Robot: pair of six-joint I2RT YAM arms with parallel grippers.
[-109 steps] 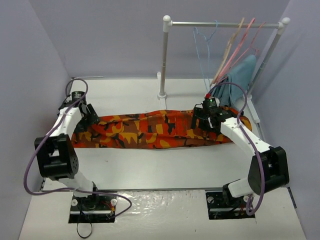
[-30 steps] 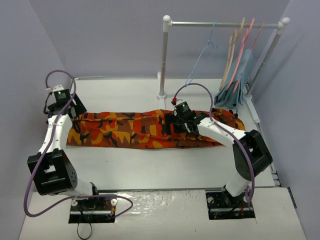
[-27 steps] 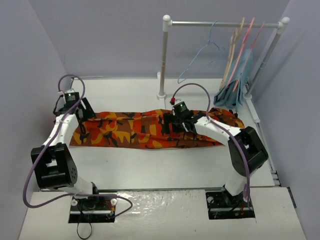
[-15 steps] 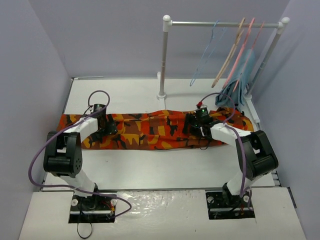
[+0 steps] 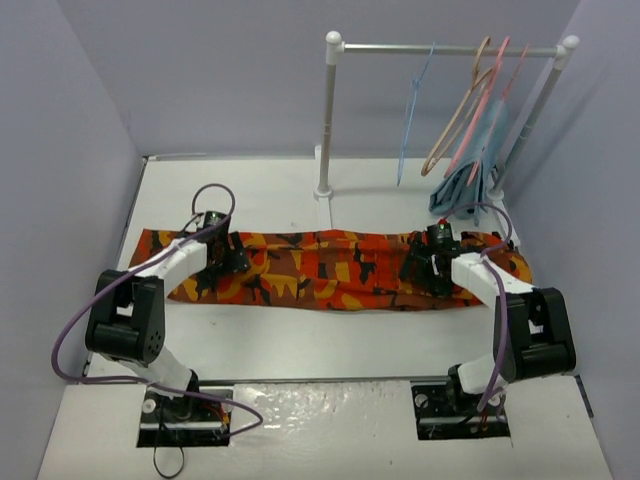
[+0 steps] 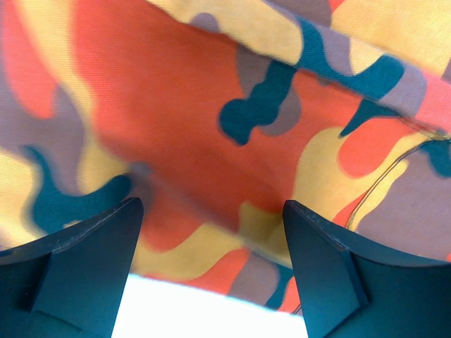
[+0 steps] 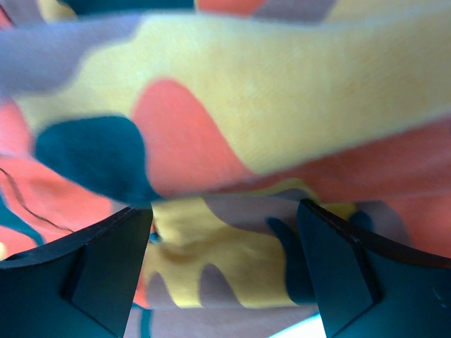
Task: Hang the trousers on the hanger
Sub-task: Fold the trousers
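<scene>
**While the trousers lie flat, both grippers stand spread**

Where the table (image 5: 250, 190) begins on the left, we see the trousers (image 5: 330, 270) start: they stretch in one long band across it, from near the left wall to near the right edge. The left gripper (image 5: 238, 258) is low over their left part, a little in from the end. In its wrist view the left gripper (image 6: 211, 211) has its fingers (image 6: 91, 260) spread wide, with camouflage fabric (image 6: 211, 127) filling the gap between them and a strip of white table below (whether the tips touch the fabric we cannot tell).

Behind the middle of the trousers a white post (image 5: 327, 120) holds up a rail (image 5: 380, 47). The hanger (image 5: 411, 110) hangs from that rail by its hook, seen almost edge-on, well apart from the trousers and bare.

Below it, the right gripper (image 5: 415, 268) sits low over the right part of the trousers. Its wrist view shows the right gripper (image 7: 224, 211) with fingers (image 7: 106, 274) wide apart too, and a fold of fabric (image 7: 246, 91) lying across the view just past them.

Further right on the rail hang a tan hanger (image 5: 455, 130), a pink hanger (image 5: 487, 95) and a teal cloth (image 5: 475, 170).
</scene>
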